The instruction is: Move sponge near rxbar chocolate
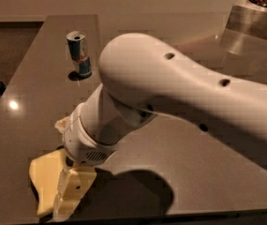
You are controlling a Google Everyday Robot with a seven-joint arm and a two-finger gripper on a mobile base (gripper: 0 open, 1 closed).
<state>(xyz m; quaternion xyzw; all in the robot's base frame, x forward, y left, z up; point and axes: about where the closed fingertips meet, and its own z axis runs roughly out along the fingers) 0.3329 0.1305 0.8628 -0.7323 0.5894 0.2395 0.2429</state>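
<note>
The robot's two-finger gripper (62, 168) hangs low over the front left part of the dark brown smooth tabletop (25, 78), released, its cream-yellow blocky fingers (74, 191) spread wide apart. The pale yellow flat foam sponge (44, 175) lies on the table right there, its right edge overlapped by the nearer finger; whether they touch I cannot tell. A blue and silver drink can (79, 54) stands upright well behind.

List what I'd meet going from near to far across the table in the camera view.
Sponge at the front edge, with the gripper down over its right side → blue and silver drink can standing far back. The rxbar chocolate is not visible; the arm covers much of the table.
</note>
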